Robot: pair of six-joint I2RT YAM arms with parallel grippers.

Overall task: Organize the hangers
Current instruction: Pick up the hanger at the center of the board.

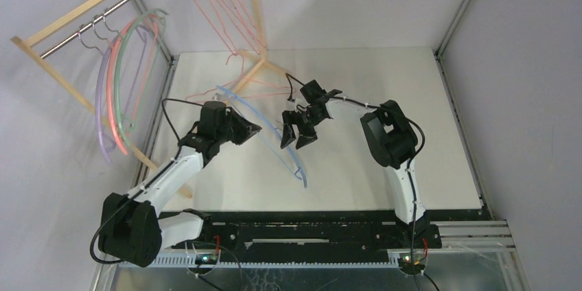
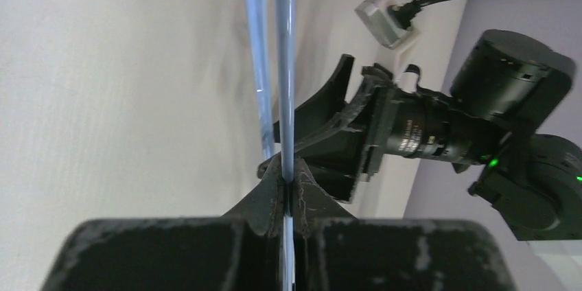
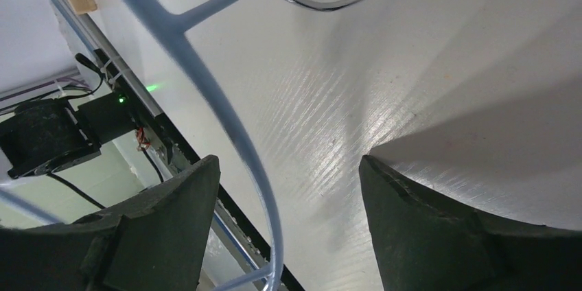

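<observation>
The blue hanger (image 1: pixel 292 162) lies slantwise over the middle of the table (image 1: pixel 384 85), running from the far-left part toward the near edge. The left gripper (image 2: pixel 285 181) is clamped on 1 of its thin blue bars: in the left wrist view the 2 fingers meet on the bar with no gap, and a 2nd blue bar runs just beside it. The right gripper (image 3: pixel 287 164) stands just to the right of the left one, near the middle of the table. Its jaws are wide apart. The hanger's curved shoulder (image 3: pixel 226 112) passes between the 2 fingers, closer to 1 of them and touching neither, so this gripper holds nothing. The hanger's metal hook (image 3: pixel 316 6) sticks out over the white table surface beyond the fingers.

Off the table's left edge stands the wooden rack (image 1: pixel 89 1) with its metal rod (image 1: pixel 117 4). 3 thick curved hangers hang from the rod by their hooks: a lilac hanger (image 1: pixel 101 116), a green hanger (image 1: pixel 120 64) and a pink hanger (image 1: pixel 118 141), packed close together. Farther along the rod, thin wire hangers (image 1: pixel 219 3) in pink-red hang above the far edge. More of the same thin wire lies flat near the far-left corner (image 1: pixel 206 94), around the rack's wooden foot (image 1: pixel 257 64), just beyond the blue hanger's far end.
</observation>
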